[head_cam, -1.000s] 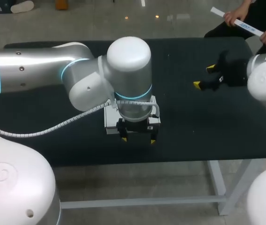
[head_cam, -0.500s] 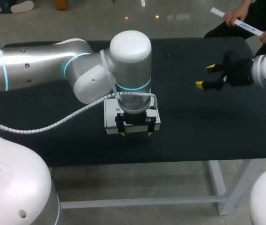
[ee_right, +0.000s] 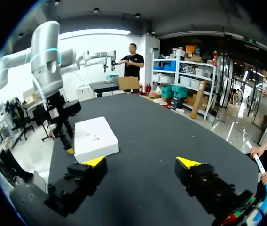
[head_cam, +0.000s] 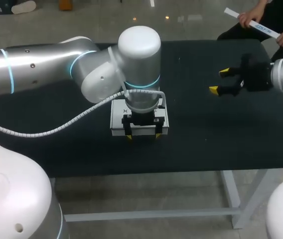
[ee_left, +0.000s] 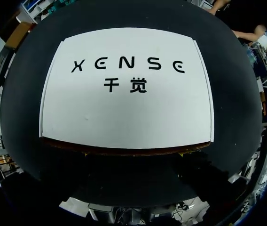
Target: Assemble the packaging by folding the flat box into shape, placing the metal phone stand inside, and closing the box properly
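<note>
Middle of the white box [head_cam: 116, 118] out of sight beneath the left hand [head_cam: 143, 136]

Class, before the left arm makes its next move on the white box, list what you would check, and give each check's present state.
1. Lid of the box flat and shut: ok.
2. Whether the phone stand is inside: cannot tell, none in view.
3. Left end effector open at the box's near edge: ok.
4. Right end effector open, empty, clear of the box: ok.
5. Whole box rests on the table: ok.
</note>
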{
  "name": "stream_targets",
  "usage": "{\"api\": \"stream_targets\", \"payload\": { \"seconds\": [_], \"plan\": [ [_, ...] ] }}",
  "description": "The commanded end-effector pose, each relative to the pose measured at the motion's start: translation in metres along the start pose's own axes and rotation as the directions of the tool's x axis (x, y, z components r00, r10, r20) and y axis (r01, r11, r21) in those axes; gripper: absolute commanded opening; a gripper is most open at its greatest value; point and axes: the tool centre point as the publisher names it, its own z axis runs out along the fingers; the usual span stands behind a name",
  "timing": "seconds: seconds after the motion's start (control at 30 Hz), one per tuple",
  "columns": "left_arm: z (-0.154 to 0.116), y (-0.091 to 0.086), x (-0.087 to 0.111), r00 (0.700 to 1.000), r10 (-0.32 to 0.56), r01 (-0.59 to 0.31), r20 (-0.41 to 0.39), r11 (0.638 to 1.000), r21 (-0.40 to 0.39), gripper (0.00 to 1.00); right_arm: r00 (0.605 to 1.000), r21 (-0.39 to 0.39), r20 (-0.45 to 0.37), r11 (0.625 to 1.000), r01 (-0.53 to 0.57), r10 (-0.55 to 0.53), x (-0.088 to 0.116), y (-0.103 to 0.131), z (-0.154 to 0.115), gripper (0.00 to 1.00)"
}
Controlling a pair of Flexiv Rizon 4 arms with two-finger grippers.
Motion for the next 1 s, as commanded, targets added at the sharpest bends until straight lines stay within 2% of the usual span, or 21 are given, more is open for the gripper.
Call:
{"api": "stream_targets", "payload": {
  "seconds": [0.03, 0.6, 1.0],
  "plan": [
    [0.004, -0.012, 0.004, 1.0, -0.006, 0.006, 0.007, 1.0, -0.014, 1.0, 1.0, -0.08, -0.019, 0.997, 0.001, -0.003, -0.002, -0.003, -0.002, 1.0],
    [0.011, -0.073, -0.006, 1.0, 0.001, 0.0, 0.016, 0.998, -0.057, 1.0, 1.0, -0.08, -0.019, 0.997, 0.001, -0.003, -0.002, -0.003, -0.002, 1.0],
    [0.013, -0.121, -0.021, 1.0, 0.009, -0.008, 0.013, 0.997, -0.071, 1.0, 1.0, -0.08, -0.019, 0.997, 0.001, -0.003, -0.002, -0.003, -0.002, 1.0]
  ]
}}
